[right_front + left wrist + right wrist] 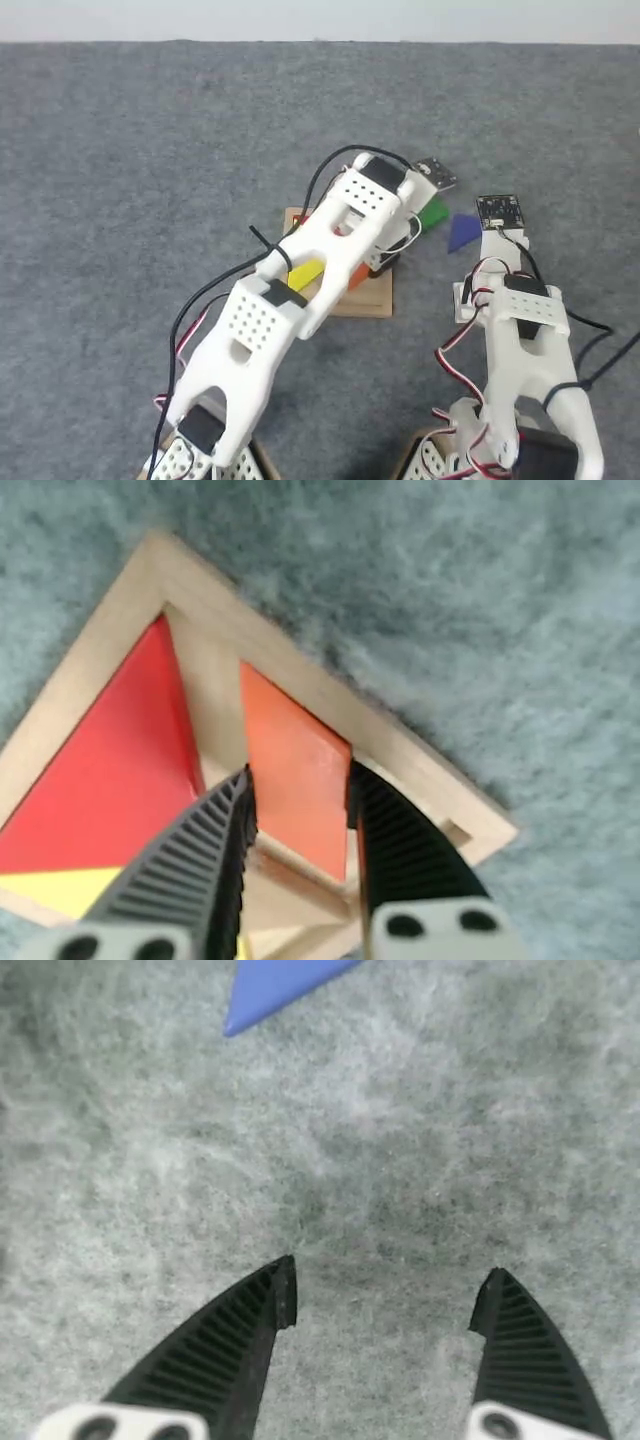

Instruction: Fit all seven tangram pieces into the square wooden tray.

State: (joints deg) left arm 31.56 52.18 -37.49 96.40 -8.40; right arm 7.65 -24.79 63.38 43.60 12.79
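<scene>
Left tool (300, 815) is right down in the square wooden tray (300, 670), fingers drawn in to a narrow gap with the orange piece (295, 775) clamped between them, one ribbed fingertip on each long edge. The orange piece sits tilted, its far end lying close along the tray's rim straight ahead of the tool. Off one side of that tool, across a strip of bare tray floor, lies the big red piece (110, 780), flat in the tray and tucked into the corner. The yellow piece (60, 890) butts against the red one, back beside the tool's finger.

Over to the right tool (385, 1295): fingers spread wide, nothing between them, hanging above the bare grey desk (420, 1160). Ahead of its fingertips, well beyond them, lies the blue piece (280, 985), flat on the desk.

From the high view, the left arm stretches across the tray, yellow piece and a sliver of orange peeking out from under it. The green piece (433, 213) lies on the desk just off the tray, between the tray and the blue piece.
</scene>
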